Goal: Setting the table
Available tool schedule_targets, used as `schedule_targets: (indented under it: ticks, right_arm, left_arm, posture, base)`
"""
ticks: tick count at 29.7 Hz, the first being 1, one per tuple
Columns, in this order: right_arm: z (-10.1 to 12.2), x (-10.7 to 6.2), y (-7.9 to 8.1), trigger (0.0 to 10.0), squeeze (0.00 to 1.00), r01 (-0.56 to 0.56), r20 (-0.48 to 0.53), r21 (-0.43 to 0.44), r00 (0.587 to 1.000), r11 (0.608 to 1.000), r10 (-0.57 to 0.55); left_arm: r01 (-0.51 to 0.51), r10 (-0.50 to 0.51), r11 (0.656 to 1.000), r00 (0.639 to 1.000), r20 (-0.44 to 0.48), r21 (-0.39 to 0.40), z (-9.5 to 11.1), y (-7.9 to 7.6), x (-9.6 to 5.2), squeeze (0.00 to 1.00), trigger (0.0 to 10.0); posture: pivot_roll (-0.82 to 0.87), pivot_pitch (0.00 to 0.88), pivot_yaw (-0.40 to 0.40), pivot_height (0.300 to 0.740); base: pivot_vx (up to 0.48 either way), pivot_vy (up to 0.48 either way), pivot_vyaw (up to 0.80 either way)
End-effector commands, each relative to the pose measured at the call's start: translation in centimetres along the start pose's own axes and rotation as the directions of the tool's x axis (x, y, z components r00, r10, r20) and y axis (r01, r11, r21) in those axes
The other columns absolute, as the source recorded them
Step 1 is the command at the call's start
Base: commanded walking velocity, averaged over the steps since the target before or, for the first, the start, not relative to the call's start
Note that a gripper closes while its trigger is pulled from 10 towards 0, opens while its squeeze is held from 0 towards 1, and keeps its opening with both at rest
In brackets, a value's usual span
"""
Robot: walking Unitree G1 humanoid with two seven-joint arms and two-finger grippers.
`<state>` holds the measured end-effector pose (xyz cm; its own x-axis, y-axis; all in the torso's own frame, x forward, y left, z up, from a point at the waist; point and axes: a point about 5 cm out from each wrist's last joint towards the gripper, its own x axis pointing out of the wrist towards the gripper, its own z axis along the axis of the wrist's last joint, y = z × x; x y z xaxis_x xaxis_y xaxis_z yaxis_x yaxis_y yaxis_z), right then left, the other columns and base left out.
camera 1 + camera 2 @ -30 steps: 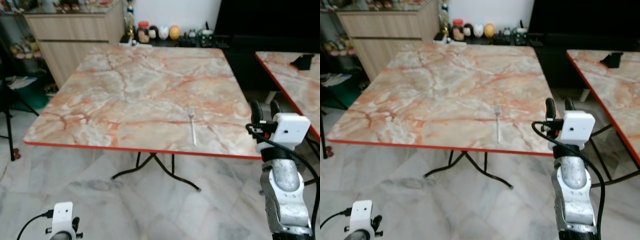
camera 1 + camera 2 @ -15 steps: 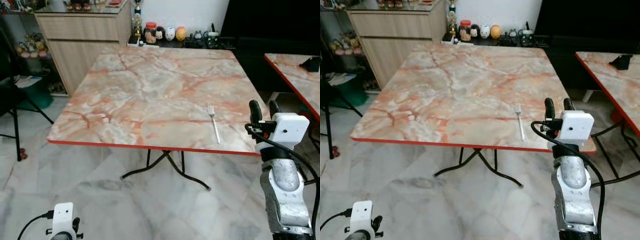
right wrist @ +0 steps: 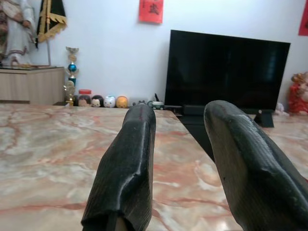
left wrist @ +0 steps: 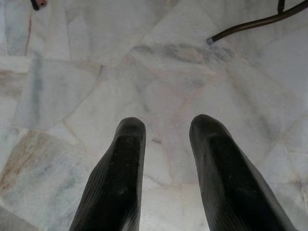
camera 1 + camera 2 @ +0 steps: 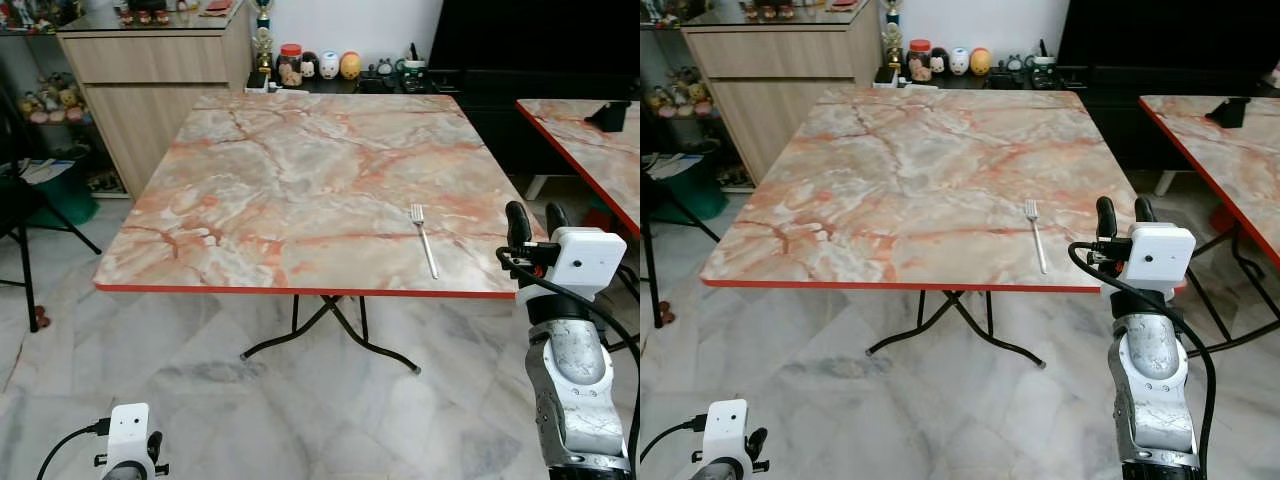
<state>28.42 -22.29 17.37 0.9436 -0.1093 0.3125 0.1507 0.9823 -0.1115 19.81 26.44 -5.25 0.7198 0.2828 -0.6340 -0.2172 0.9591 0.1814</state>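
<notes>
In front of the right gripper (image 5: 527,216) is the big marble table (image 5: 300,170), and the gripper waits just off its near corner with its two fingers apart and nothing between them. A fork (image 5: 424,239) lies on the table, a little ahead of the gripper and toward the robot's left, near the edge. I think moving the fork is the job now. It is thin and flat, so the gripper should come down slowly and pinch the handle across its thin sides. The left gripper (image 4: 163,168) hangs over the floor, empty, fingers apart.
</notes>
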Motion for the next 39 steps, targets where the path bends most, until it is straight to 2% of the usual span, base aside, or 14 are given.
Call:
schedule_targets:
  ticks: [1, 10, 17, 30, 39]
  right_arm:
    - [0.2, 0.1, 0.1, 10.0, 0.00, -0.006, 0.002, 0.008, 1.000, 1.000, 0.006]
    - [-1.6, -1.1, 0.0, 10.0, 0.00, 0.017, -0.091, 0.033, 0.996, 0.999, -0.014]
    - [-2.1, -1.1, 0.3, 10.0, 0.00, 0.032, -0.126, 0.068, 0.992, 0.997, -0.023]
    - [-2.2, -1.2, 0.0, 10.0, 0.00, 0.039, -0.140, 0.069, 0.990, 0.997, -0.029]
    - [-2.2, -1.2, 0.0, 10.0, 0.00, 0.053, -0.137, 0.064, 0.990, 0.997, -0.044]
  left_arm:
    - [0.003, -0.003, 1.000, 1.000, 0.002, 0.004, 0.0, 0.1, 0.0, 0.00, 10.0]
    - [0.018, -0.018, 1.000, 1.000, 0.003, 0.018, 0.2, -0.3, 0.1, 0.00, 10.0]
    - [0.024, -0.024, 1.000, 1.000, 0.000, 0.019, 0.2, -0.5, 0.1, 0.00, 10.0]
    - [0.020, -0.020, 1.000, 1.000, 0.007, 0.019, 0.4, -0.5, 0.2, 0.00, 10.0]
    - [0.017, -0.017, 1.000, 1.000, 0.022, 0.023, 0.6, -0.5, 0.2, 0.00, 10.0]
  posture:
    - [0.02, 0.000, 0.005, 0.740]
    - [0.02, 0.000, 0.005, 0.740]
    - [0.03, 0.006, 0.005, 0.740]
    - [0.02, 0.015, 0.006, 0.740]
    - [0.03, 0.013, 0.006, 0.740]
  base:
    - [0.000, 0.000, 0.00]
    - [0.145, 0.000, 0.00]
    - [0.288, 0.000, 0.00]
    - [0.290, 0.000, 0.00]
    - [0.000, 0.000, 0.00]
